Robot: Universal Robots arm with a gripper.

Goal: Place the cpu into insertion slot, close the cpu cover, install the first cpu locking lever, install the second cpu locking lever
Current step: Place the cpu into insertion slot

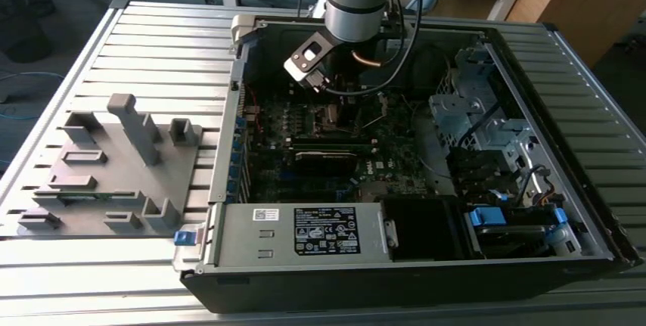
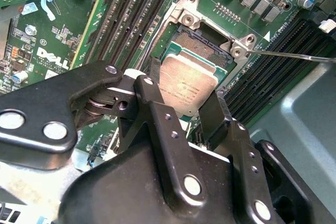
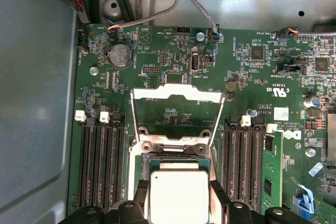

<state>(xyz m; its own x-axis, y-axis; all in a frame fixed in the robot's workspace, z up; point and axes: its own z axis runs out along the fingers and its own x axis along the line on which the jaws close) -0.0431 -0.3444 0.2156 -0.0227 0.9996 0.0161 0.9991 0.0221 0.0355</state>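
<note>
Holding square silver chip (image 2: 187,84) in clamped tool (image 3: 179,195) just above open socket (image 2: 202,39), seemingly not yet seated. Left to do: closing cover (image 3: 177,92), standing open beside socket, plus both levers (image 2: 294,55).

- In the exterior view, even, soft light falls on the ribbed counter (image 1: 121,46), with a pale sheen along its slats.
- The inside of the open computer case (image 1: 565,265) is dim. Its far corner is too dark to read, perhaps shaded by the arm (image 1: 353,1).
- In the second wrist view, a mild glare lies on the cpu (image 2: 189,77), and bright specks sit on the black hand (image 2: 184,94) and its screws.
- In the first wrist view, the motherboard (image 3: 252,77) is evenly lit and the cpu top is washed pale.
</note>
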